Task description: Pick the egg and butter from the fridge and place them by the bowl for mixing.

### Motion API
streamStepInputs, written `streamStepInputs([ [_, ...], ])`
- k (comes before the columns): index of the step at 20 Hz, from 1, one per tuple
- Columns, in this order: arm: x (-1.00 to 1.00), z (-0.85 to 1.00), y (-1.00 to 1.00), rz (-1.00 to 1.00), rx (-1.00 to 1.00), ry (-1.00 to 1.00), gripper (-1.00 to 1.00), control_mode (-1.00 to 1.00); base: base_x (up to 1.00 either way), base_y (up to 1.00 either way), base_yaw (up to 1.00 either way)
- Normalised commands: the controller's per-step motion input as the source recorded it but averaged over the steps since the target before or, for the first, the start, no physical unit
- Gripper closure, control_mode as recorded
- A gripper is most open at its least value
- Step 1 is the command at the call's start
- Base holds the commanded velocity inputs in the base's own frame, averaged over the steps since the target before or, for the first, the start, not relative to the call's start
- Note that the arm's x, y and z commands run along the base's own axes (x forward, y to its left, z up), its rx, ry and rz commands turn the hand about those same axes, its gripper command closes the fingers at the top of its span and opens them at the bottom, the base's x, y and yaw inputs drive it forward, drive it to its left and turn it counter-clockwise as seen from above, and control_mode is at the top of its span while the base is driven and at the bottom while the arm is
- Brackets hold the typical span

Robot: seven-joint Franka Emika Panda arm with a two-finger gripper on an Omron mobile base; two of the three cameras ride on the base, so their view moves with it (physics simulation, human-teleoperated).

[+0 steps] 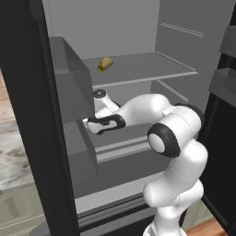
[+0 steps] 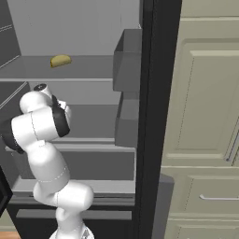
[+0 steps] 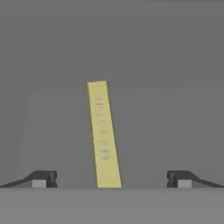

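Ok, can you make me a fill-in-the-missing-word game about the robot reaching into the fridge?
1. In the hand view, the butter lies between the two fingertips of the gripper, whose jaws are ____.
2. The colour of the butter is pale ____.
3. The yellow-green folded food lies on the fridge shelf ____ the arm.
4. The fridge door stands ____.

Missing words: open; yellow; above; open

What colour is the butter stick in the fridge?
Pale yellow butter stick, clearest in the hand view.
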Motion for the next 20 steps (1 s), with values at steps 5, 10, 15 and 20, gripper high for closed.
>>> streamStepInputs([
  [5, 0.00, -0.02, -0.02, 0.00, 0.00, 0.00, -1.00, -1.00, 0.00, 0.00, 0.00],
  [10, 0.00, -0.29, 0.00, 0.00, 0.00, -0.04, -1.00, -1.00, 0.00, 0.00, 0.00],
  [15, 0.00, -0.36, 0.04, 0.00, 0.00, -0.09, -1.00, -1.00, 0.00, 0.00, 0.00],
  [20, 0.00, -0.19, 0.24, 0.00, 0.00, -0.10, -1.00, -1.00, 0.00, 0.00, 0.00],
])
